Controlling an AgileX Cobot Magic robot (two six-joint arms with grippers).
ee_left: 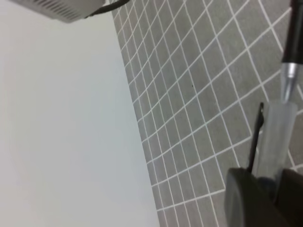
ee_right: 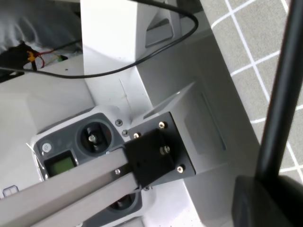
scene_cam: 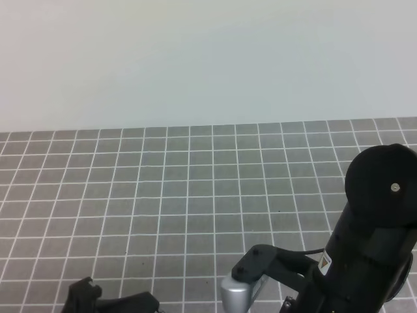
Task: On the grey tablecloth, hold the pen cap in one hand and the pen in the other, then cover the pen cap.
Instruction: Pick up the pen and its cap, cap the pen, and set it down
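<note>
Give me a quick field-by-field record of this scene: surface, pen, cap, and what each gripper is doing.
surface: grey tablecloth with white grid
pen cap: translucent tube with dark clip, held upright in left gripper
pen: black barrel gripped by right gripper
pen tip: silvery end entering the cap's open mouth
capping: not fully seated

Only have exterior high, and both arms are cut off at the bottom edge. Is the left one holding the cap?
Observer: Yes. The left wrist view shows the left gripper closed on the pen cap, which sticks out from between the fingers.
Operator: Pen?
Observer: In the right wrist view, the right gripper clamps the pen by its black barrel.
Operator: Capped?
Observer: Not fully. In the left wrist view the pen's silver tip is at the cap's mouth and the barrel is outside.
</note>
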